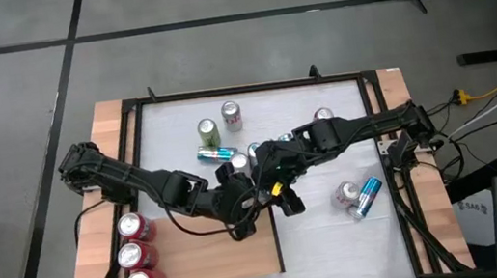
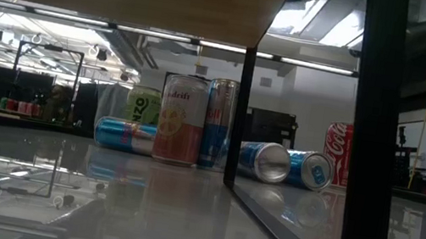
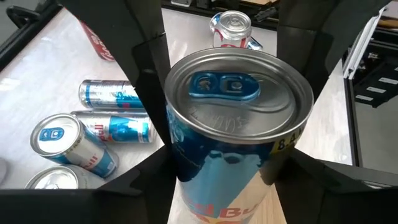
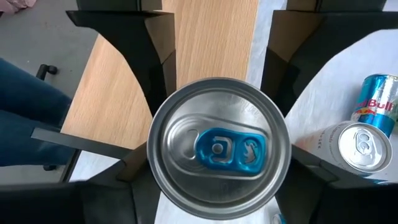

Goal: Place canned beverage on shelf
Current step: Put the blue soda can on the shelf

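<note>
A blue-and-silver canned beverage [image 3: 236, 124] [image 4: 217, 149] hangs above the middle of the table, its blue pull-tab top showing in both wrist views. My left gripper [image 1: 242, 198] comes in from the left and my right gripper [image 1: 268, 170] from the right. They meet at the can, each shut on it from its own side. The shelf [image 1: 206, 252], a light-brown wood-grain panel, lies at the near left. Three red cans [image 1: 135, 255] sit at its left end. In the high view the arms hide the held can. My left gripper pinches the can's blue side wall [image 3: 180, 168] between its two fingers, a little below the rim. It comes slanting down from the table's left. The can is lifted clear of the table. My right gripper has a finger on either side of the can just under the top rim [image 4: 152, 171]. It slants down from the table's right, and its view looks almost straight onto the lid. The lid hides the spots where the fingers meet the wall.
Loose cans stand and lie on the white table behind the arms [image 1: 218, 129], with two more at the right [image 1: 359, 196]. The low view shows several cans [image 2: 180, 119] behind a black frame post [image 2: 368, 144]. A person's blue trouser leg [image 4: 25, 99] shows beyond the shelf.
</note>
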Controlling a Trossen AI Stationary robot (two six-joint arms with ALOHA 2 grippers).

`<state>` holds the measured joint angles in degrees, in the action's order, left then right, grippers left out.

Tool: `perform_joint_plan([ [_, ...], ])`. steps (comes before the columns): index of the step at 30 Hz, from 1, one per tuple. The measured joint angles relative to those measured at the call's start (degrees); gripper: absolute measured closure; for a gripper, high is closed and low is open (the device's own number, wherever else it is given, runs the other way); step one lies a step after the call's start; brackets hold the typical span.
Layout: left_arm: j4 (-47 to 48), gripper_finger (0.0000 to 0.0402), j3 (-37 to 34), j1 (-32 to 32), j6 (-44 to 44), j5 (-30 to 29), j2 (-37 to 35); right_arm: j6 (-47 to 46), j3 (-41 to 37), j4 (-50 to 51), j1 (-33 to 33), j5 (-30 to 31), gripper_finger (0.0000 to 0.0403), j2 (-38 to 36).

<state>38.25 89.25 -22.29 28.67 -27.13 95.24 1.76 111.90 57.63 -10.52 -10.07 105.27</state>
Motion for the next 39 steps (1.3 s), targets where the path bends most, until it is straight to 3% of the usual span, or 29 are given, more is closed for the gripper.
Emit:
perform_joint_plan([
  [7, -0.2, 0.0194, 0.0, -2.1, -0.4, -3.7, 0.0, -0.3, 0.0, 0.1, 0.0, 0.0, 0.0127, -0.5],
  [23, 3.8, 0.0195, 0.0, -7.3, 4.4, -14.0, -5.2, -0.4, 9.7, 4.4, 0.1, 1.4, 0.0132, -1.6],
  [33, 15.5, 0.0195, 0.0, -15.7, 23.4, -31.4, -7.3, -0.4, 17.1, 7.4, 0.1, 2.4, 0.0132, -1.7],
  [39, 20.1, 0.0195, 0.0, -19.8, 32.3, -35.1, -6.8, -0.4, 17.9, 6.9, 0.0, 3.5, 0.0132, -1.6],
])
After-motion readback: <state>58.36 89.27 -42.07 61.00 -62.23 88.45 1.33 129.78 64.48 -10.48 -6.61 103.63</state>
